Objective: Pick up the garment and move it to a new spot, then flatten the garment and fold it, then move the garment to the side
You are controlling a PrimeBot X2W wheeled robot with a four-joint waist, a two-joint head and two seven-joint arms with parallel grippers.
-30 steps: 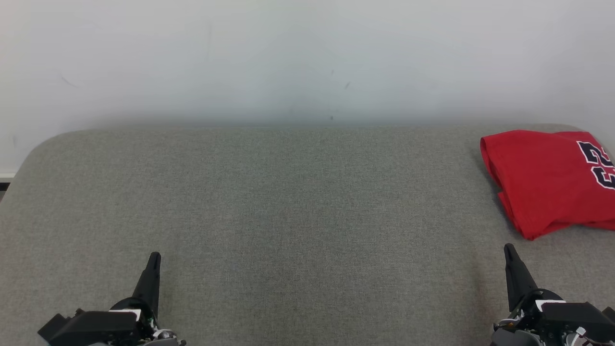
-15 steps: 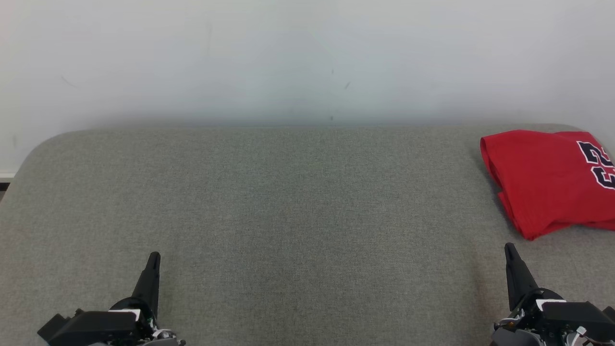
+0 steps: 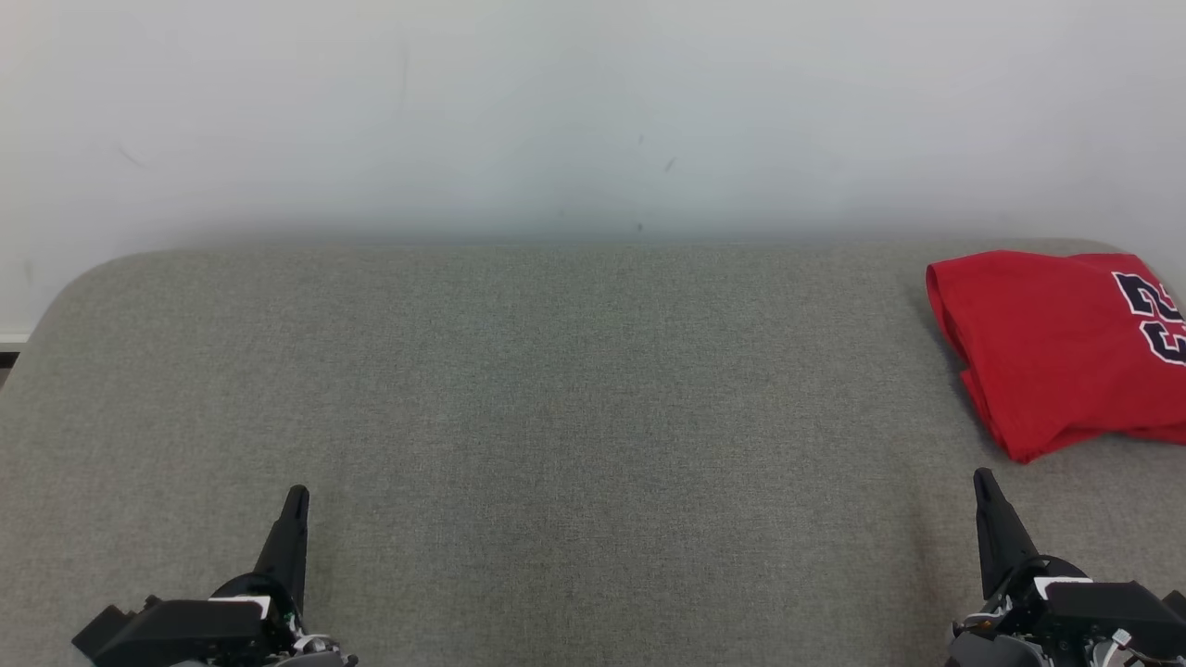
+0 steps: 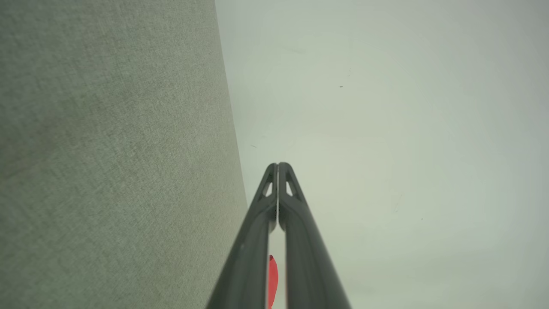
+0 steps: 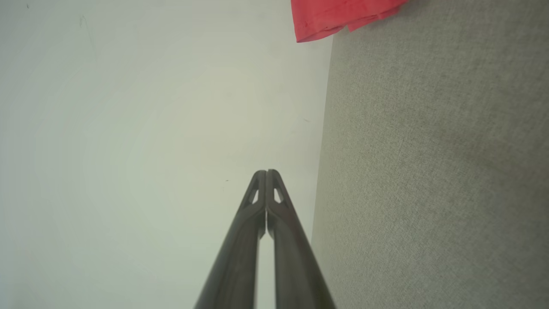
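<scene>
The garment (image 3: 1061, 347) is a red jersey with dark numbers, folded and lying at the far right of the grey fabric surface (image 3: 556, 389), partly cut off by the picture's edge. Its red hem (image 5: 339, 17) shows at the top of the right wrist view, and a sliver of the garment (image 4: 272, 279) shows between the fingers in the left wrist view. My left gripper (image 3: 296, 496) rests shut at the lower left, holding nothing. My right gripper (image 3: 982, 477) is shut at the lower right, just short of the garment's near corner and apart from it.
A pale wall (image 3: 593, 111) rises directly behind the grey surface. The surface's rounded left corner (image 3: 74, 278) drops off at the far left. A wide stretch of bare fabric lies between the two grippers.
</scene>
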